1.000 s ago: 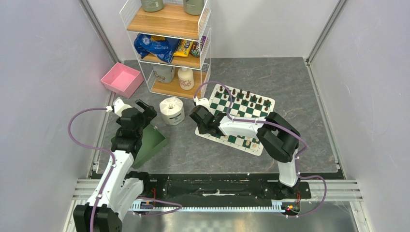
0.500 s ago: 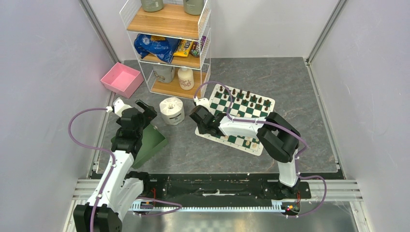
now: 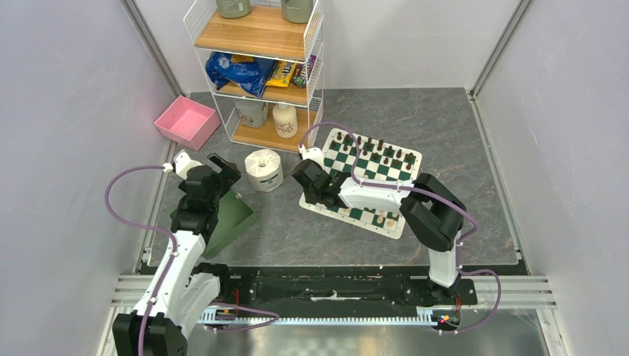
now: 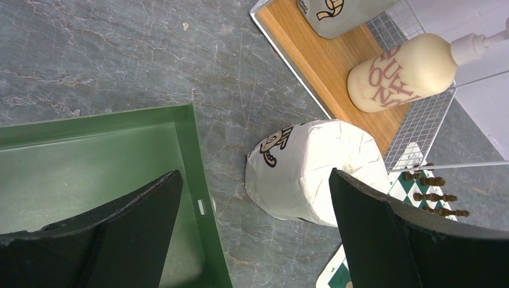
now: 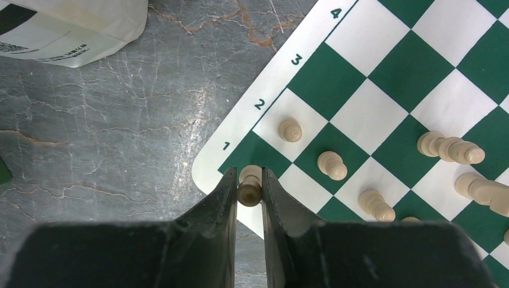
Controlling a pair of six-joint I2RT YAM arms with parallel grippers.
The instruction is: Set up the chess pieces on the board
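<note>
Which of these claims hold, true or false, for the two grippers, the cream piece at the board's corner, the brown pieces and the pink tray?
1. The right gripper is shut on a small cream chess piece at the corner of the green-and-white checkered board mat, beside the printed 1. True.
2. The left gripper clamps the white wrapped toilet roll. False: its jaws stand wide open and hold nothing; the roll sits on the table below.
3. The dark brown chess pieces stand along the board's far edge. True.
4. The pink plastic tray sits on the white wire shelf rack. False: it rests on the grey table, left of the rack.
</note>
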